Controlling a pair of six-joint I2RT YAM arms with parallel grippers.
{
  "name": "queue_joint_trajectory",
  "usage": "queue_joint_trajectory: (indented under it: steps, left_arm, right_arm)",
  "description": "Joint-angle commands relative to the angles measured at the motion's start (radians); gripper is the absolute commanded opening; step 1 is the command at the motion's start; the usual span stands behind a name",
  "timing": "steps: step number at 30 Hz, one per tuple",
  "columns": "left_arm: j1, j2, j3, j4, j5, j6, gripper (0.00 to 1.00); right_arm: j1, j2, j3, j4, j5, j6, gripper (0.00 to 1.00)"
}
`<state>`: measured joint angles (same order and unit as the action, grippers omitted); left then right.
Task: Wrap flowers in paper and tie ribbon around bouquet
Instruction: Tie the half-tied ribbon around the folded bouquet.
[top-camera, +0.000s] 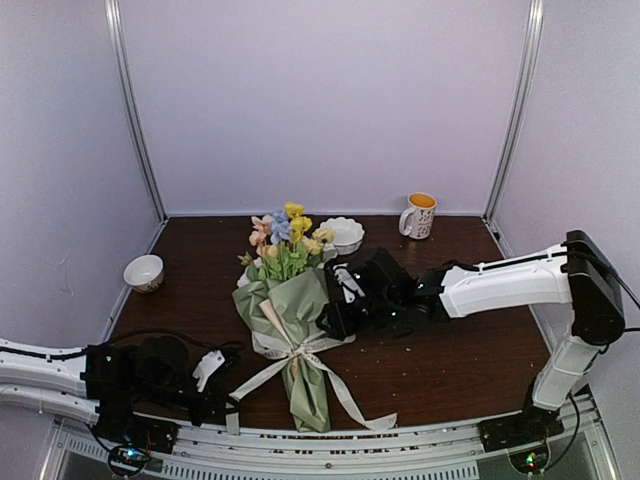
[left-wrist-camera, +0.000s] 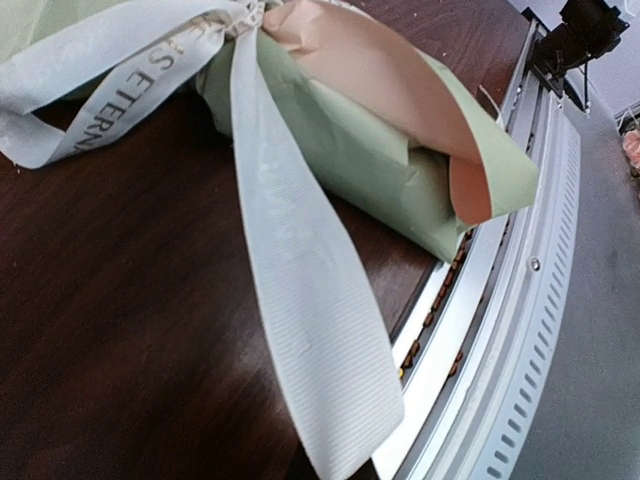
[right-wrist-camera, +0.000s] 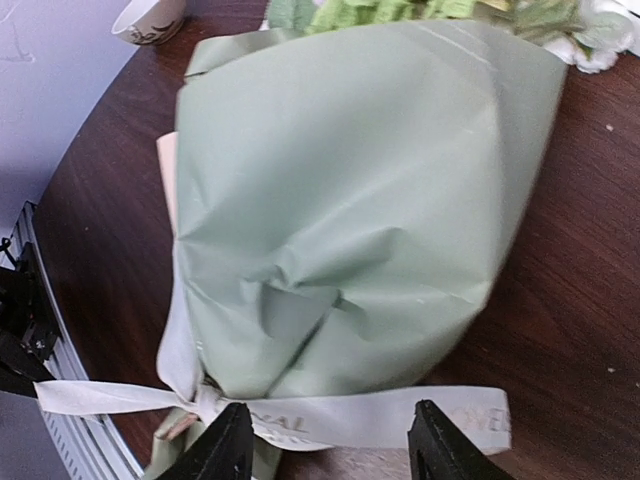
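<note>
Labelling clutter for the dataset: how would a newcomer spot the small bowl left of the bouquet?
On the dark wooden table, look to its far-left edge. The small bowl stands alone there, well left of the bouquet. Unlike the white scalloped bowl behind the flowers, it has a smooth rim and a dark pattern on its side.

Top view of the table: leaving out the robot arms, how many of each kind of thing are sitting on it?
Bowls: 2, the patterned bowl at the left and the white scalloped bowl behind the flowers
Mugs: 1, the mug at the far right
Bouquets: 1, the bouquet in green paper, ribbon tied
Total: 4
</note>
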<state>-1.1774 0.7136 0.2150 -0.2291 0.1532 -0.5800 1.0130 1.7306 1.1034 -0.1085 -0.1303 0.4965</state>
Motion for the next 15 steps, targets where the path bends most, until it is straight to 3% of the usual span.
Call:
queue_joint_trajectory:
  steps: [1, 3, 4, 6, 8, 10, 15]
  left_arm:
    - [-0.006, 0.044, 0.031, -0.080, 0.002, -0.002, 0.00]
    - [-0.017, 0.103, 0.050, -0.087, 0.001, 0.007, 0.00]
    - [-0.020, 0.133, 0.059, -0.093, -0.007, 0.011, 0.06]
    - [-0.026, 0.191, 0.106, -0.128, -0.036, 0.020, 0.24]
    - [-0.030, 0.218, 0.148, -0.163, -0.067, 0.029, 0.49]
    - [-0.030, 0.208, 0.183, -0.174, -0.080, 0.039, 0.63]
    - [-0.019, 0.138, 0.226, -0.190, -0.176, 0.022, 0.78]
  right_arm:
    - [-0.063, -0.112, -0.098, -0.012, 0.024, 0.014, 0.55]
    - [-0.092, -0.137, -0.134, -0.043, 0.034, 0.013, 0.56]
    - [-0.103, -0.145, -0.150, -0.063, 0.046, 0.013, 0.56]
    - [-0.125, -0.157, -0.176, -0.081, 0.056, 0.011, 0.56]
    - [-0.139, -0.154, -0.193, -0.081, 0.041, 0.009, 0.57]
    - [-0.140, -0.136, -0.184, -0.094, 0.011, -0.005, 0.57]
    - [-0.141, -0.087, -0.166, -0.114, -0.007, -0.009, 0.56]
